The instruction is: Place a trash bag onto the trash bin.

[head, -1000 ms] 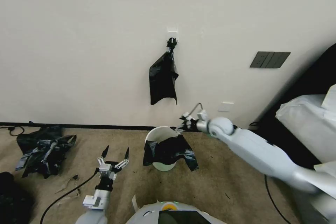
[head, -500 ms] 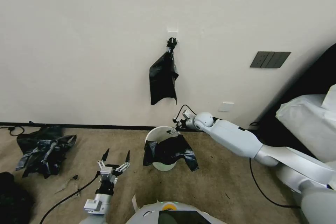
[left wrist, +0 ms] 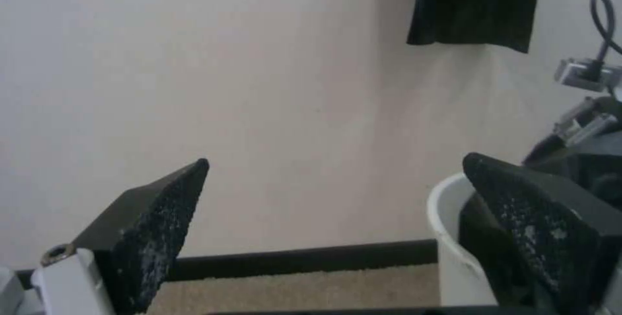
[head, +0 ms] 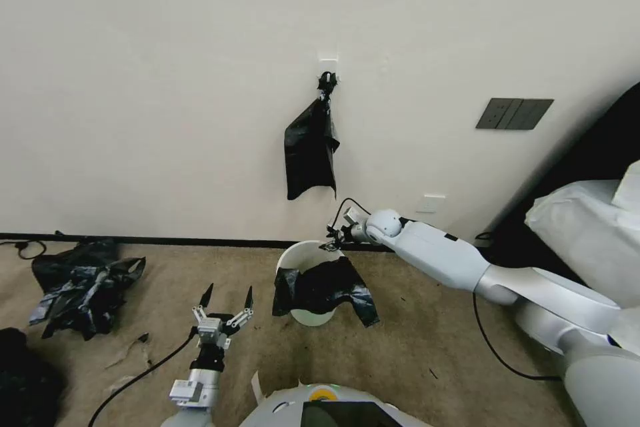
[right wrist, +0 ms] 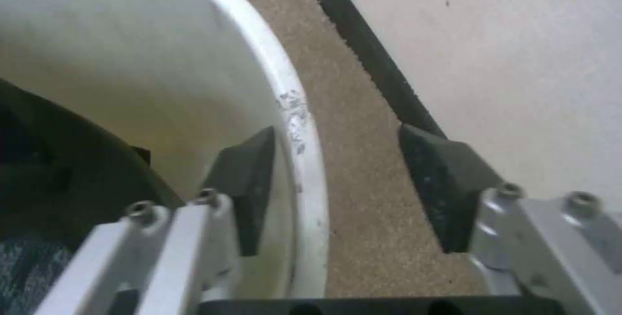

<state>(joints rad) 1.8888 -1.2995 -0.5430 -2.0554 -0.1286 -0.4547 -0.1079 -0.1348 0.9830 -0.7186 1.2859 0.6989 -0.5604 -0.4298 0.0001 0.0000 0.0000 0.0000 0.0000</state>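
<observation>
The wall fills the upper frame, a spare black bag (head: 310, 150) hanging from a hook at centre. Below it, in the lower middle, the trash bin (head: 300, 255) stands on the carpet with the trash bag (head: 325, 288) draped over its near rim and down the front, the far rim bare. The right gripper (head: 331, 245) has swung in from the right over the last second and now sits at that far rim. The bag looks only half fitted. The right wrist view adds what the head view cannot: the jaws are spread, straddling the rim (right wrist: 304, 125), holding nothing. The left gripper (head: 227, 296) has edged toward the bin, jaws spread, idle at lower left.
</observation>
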